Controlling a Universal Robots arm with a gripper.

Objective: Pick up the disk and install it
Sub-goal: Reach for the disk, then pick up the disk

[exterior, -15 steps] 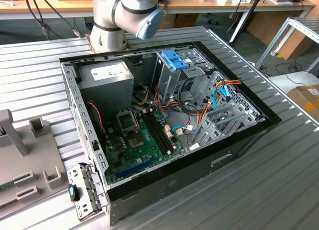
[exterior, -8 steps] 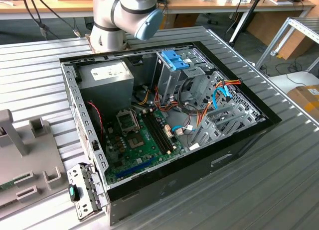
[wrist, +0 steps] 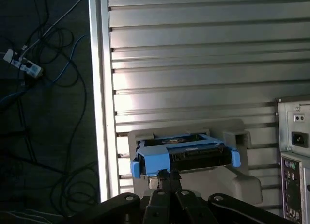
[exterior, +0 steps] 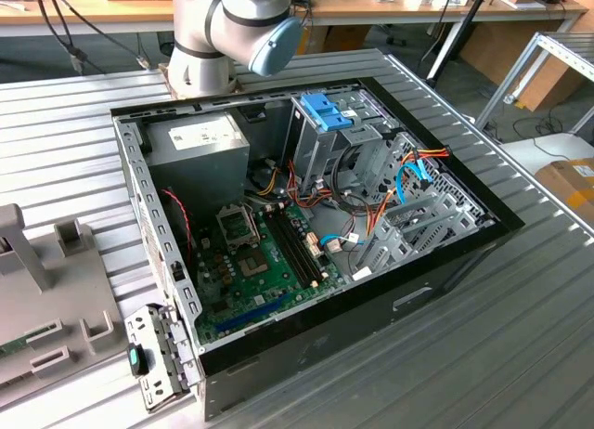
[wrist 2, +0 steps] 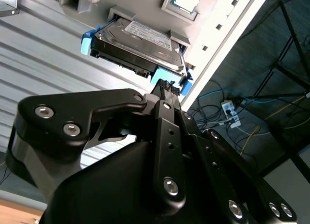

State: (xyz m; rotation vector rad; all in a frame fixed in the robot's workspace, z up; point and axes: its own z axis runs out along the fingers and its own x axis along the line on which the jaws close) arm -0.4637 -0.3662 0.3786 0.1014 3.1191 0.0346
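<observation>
The disk (wrist 2: 138, 44) is a dark flat drive with bright blue side rails and lies in a light grey holder (wrist 2: 145, 6) on the ribbed metal table. In the first wrist view the disk (wrist: 186, 153) faces me end-on, with blue tabs at both corners. My gripper (wrist 2: 167, 86) has its black fingers drawn together, shut, the tips still well above the disk's near blue rail. Nothing is visibly held between them. The gripper (wrist: 167, 174) shows the same way in the first wrist view, above the disk's edge.
The open computer case (exterior: 445, 262) lies on the table with its motherboard, cables and a silver drive cage topped by a blue clip (exterior: 327, 113). The arm's base (exterior: 232, 30) stands behind it. The case's rear panel (wrist: 295, 151) is beside the holder. The table edge (wrist: 101, 88) drops to a cabled floor.
</observation>
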